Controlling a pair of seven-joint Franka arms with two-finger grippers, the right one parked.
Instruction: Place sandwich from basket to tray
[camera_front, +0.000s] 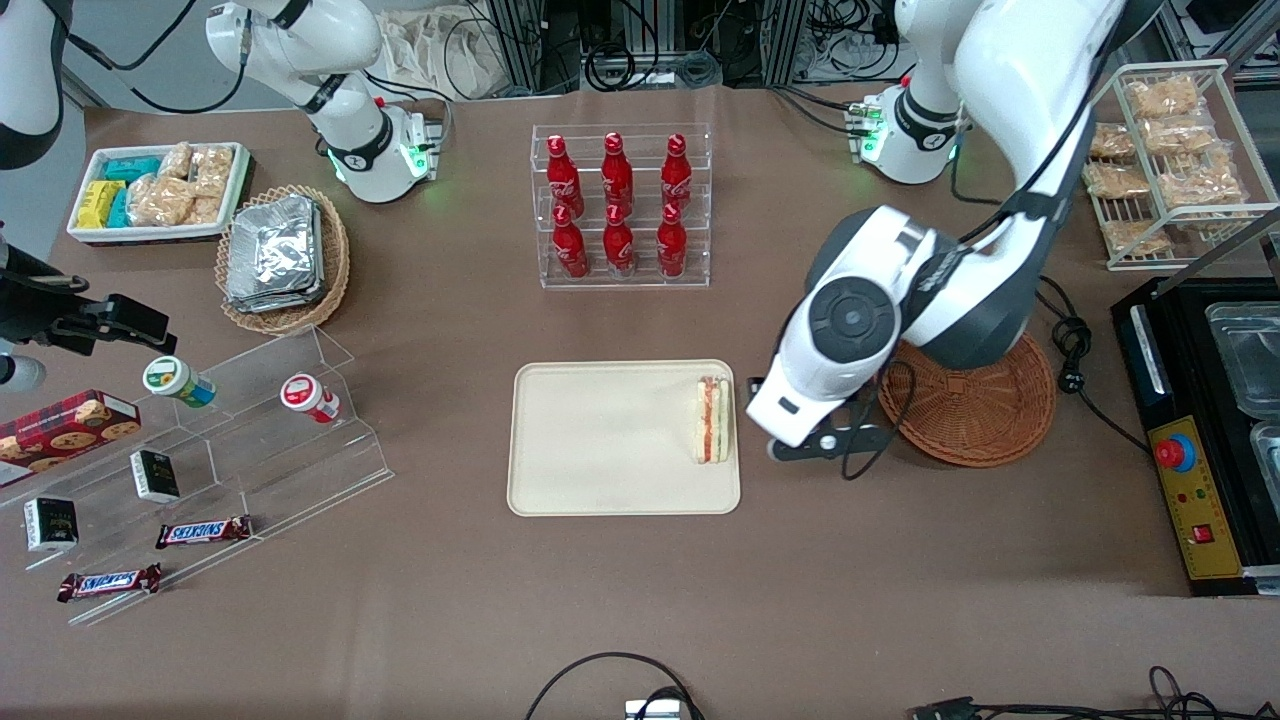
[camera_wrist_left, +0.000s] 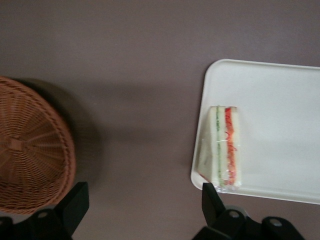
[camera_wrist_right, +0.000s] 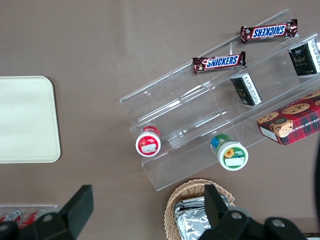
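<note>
Since the sandwich (camera_front: 713, 419) already lies on the tray (camera_front: 600, 440), at the tray's edge nearest the basket (camera_front: 985, 405), the step in hand looks like the retreat, and doing it well means lifting the end effector (camera_front: 800, 447) straight up and away without brushing the wedge or nudging the tray. In the wrist view its fingers (camera_wrist_left: 75, 202) stand wide apart and hold nothing, with bare brown desk (camera_wrist_left: 140, 75) between them. One finger tip appears just beside the tray's corner, close to the sandwich (camera_wrist_left: 224, 150) as that view shows it. In the front view the end effector hangs over the desk between tray and basket, and how high above the surface it is I cannot tell.

The sandwich is a triangular wedge of white bread standing on its edge, its cut edge showing a green layer and a red-orange layer side by side. It appears to be wrapped in clear film, though the sheen is faint. It lies inside the rim, close against it.

The reddish-brown woven basket (camera_wrist_left: 30, 150) shows nothing inside in its visible part, and the arm hides the rest from the front.
</note>
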